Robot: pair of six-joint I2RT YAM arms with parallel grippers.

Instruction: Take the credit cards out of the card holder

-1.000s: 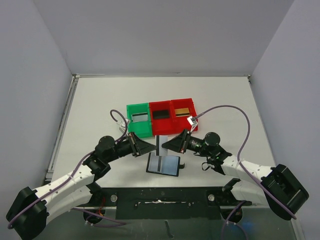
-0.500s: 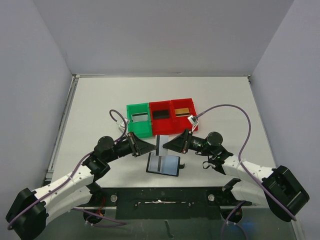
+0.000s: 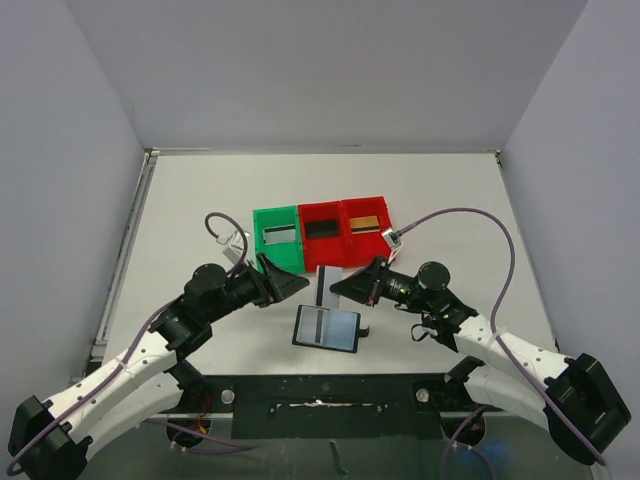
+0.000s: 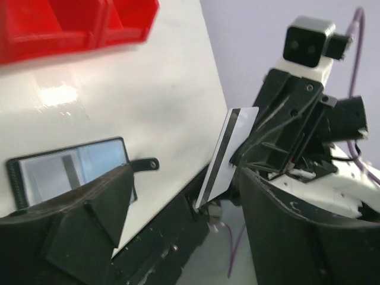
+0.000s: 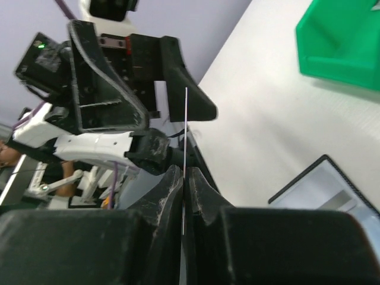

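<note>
A silvery-grey credit card point(image 3: 325, 290) with a black stripe stands on edge above the table, and my right gripper point(image 3: 337, 289) is shut on it. The right wrist view shows this card point(image 5: 185, 127) edge-on, pinched between the two fingers point(image 5: 170, 184). My left gripper point(image 3: 298, 284) is open just left of the card and apart from it; in its own view the card point(image 4: 228, 148) stands ahead of the spread jaws. The black card holder point(image 3: 327, 328) lies open below, with a striped card in its pocket. A gold card point(image 3: 365, 224) and a black card point(image 3: 322, 229) lie in the red bins.
A green bin point(image 3: 278, 241) and two red bins point(image 3: 345, 252) stand in a row behind the grippers. The card holder's strap tab point(image 4: 145, 164) points right. Cables loop over both arms. The arms' base rail point(image 3: 320, 395) runs along the near edge.
My left gripper has opened, let go of the card and drawn back slightly to the left. My right gripper has shut on the card and now holds it alone.
</note>
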